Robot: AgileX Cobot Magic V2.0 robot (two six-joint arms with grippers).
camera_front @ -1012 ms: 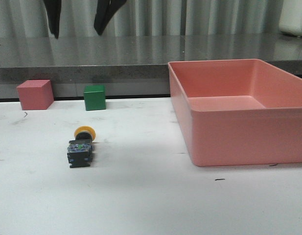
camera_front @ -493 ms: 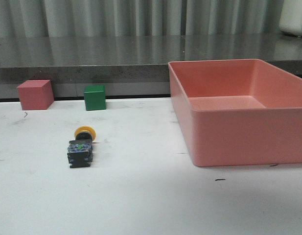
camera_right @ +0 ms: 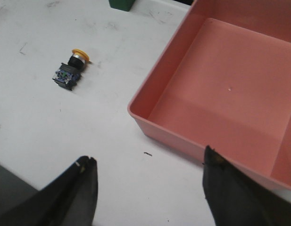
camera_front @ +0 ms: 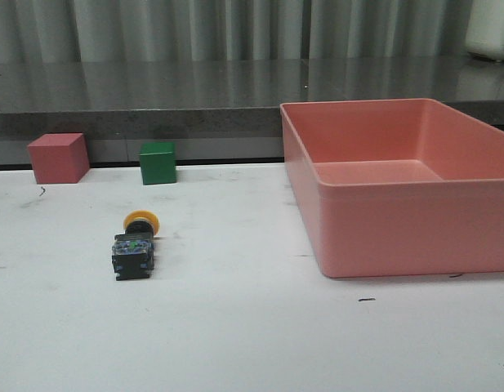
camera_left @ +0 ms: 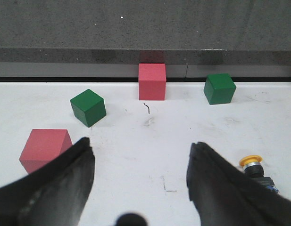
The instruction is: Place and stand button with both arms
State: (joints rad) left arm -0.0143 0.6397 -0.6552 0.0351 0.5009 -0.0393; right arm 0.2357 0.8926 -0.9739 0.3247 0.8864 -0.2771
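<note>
The button lies on its side on the white table, yellow cap pointing away from me, black body with bluish-clear base toward me. It also shows in the right wrist view and at the edge of the left wrist view. My left gripper is part shut with a dark thing between its fingers, above the table, with the button beside its right finger. My right gripper is open and empty, high above the table near the pink bin's corner. Neither gripper shows in the front view.
A large pink bin stands at the right; it also shows in the right wrist view. A pink cube and a green cube sit by the back ledge. The left wrist view shows two pink cubes and two green cubes.
Earlier black gripper fingers hung at the top left of the front view; they have gone up out of the frame. The button has not moved.
</note>
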